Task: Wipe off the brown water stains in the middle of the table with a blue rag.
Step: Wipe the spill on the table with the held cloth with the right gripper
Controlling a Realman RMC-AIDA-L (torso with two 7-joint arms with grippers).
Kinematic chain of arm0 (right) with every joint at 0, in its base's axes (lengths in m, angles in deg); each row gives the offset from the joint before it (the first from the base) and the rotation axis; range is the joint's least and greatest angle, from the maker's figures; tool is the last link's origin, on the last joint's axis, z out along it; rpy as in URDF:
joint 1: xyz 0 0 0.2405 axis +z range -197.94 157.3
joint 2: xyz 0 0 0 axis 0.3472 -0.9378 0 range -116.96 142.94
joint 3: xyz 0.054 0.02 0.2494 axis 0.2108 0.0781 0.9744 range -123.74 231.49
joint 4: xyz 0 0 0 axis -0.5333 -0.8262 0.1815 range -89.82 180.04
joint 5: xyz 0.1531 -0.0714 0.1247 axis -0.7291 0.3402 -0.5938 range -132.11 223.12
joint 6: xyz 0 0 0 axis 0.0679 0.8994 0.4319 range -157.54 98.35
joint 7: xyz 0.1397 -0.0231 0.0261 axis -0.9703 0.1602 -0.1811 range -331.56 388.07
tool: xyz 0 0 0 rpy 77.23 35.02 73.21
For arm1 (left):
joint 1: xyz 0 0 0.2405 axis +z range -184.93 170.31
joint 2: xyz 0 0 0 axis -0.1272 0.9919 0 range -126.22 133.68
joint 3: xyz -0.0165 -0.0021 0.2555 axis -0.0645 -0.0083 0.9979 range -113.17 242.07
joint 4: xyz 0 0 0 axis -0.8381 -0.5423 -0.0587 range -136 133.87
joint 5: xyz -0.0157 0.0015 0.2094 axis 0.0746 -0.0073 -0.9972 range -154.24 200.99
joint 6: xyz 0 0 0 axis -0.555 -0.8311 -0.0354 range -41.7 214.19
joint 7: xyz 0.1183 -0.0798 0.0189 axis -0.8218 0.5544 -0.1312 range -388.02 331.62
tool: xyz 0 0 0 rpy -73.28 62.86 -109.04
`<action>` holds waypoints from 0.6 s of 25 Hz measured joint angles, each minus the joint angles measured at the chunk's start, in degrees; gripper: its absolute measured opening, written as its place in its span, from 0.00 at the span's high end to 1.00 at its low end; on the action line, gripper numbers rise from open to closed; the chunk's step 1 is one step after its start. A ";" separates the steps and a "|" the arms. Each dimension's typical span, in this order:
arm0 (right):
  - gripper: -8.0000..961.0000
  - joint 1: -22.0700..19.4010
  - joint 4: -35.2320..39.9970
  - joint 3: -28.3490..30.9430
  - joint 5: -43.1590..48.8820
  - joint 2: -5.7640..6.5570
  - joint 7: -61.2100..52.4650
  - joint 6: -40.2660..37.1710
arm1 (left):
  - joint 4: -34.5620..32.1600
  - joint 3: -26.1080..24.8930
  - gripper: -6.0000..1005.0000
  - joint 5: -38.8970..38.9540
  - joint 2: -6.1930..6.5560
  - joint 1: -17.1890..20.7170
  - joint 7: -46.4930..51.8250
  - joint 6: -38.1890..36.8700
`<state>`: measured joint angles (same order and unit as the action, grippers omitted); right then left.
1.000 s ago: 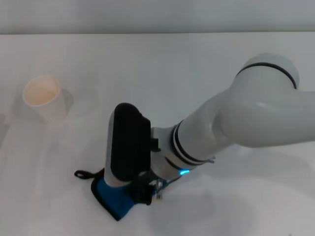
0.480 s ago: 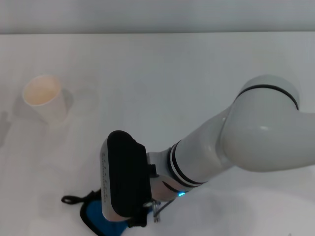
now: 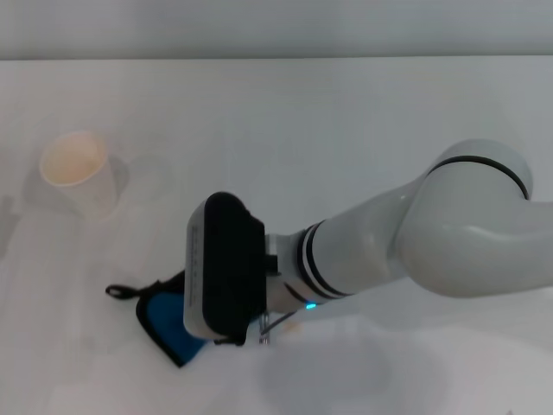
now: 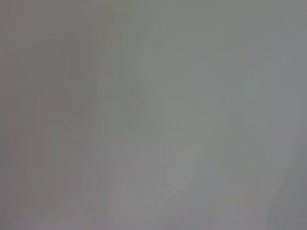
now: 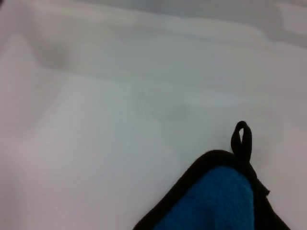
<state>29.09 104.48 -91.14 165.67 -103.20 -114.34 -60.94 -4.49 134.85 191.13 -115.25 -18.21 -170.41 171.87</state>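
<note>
The blue rag (image 3: 166,326) lies on the white table (image 3: 346,130) near the front left, its black loop (image 3: 117,291) pointing left. My right gripper (image 3: 207,328) reaches across from the right and sits on the rag's right side. Its black and white wrist housing hides the fingers. The rag moves with it, so it is held. The right wrist view shows a corner of the rag (image 5: 216,201) with the loop (image 5: 241,139) on bare white table. A small tan puddle shows beside the right gripper in the head view. The left gripper is out of view, and the left wrist view shows only a blank grey surface.
A white paper cup (image 3: 78,173) with a beige inside stands upright at the left, well behind the rag. The right arm's big white elbow (image 3: 475,225) hangs over the right part of the table. The table's far edge runs along the top.
The right gripper dragged the rag toward the front edge and a little left, then pulled it back away from the edge. The cup has not moved.
</note>
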 joint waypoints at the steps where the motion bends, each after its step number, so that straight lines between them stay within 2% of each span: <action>1: 0.89 -0.05 -0.56 0.01 0.06 0.00 0.00 1.01 | 0.00 0.00 0.14 0.01 -0.01 -0.01 0.00 -0.06; 15: 0.89 0.47 -8.34 0.79 0.15 0.00 -0.19 10.77 | 0.00 0.00 0.14 0.03 -0.16 -0.72 0.00 -0.22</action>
<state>29.55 96.14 -90.35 165.82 -103.20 -114.53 -50.17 -4.49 134.85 191.16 -115.40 -18.93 -170.41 171.65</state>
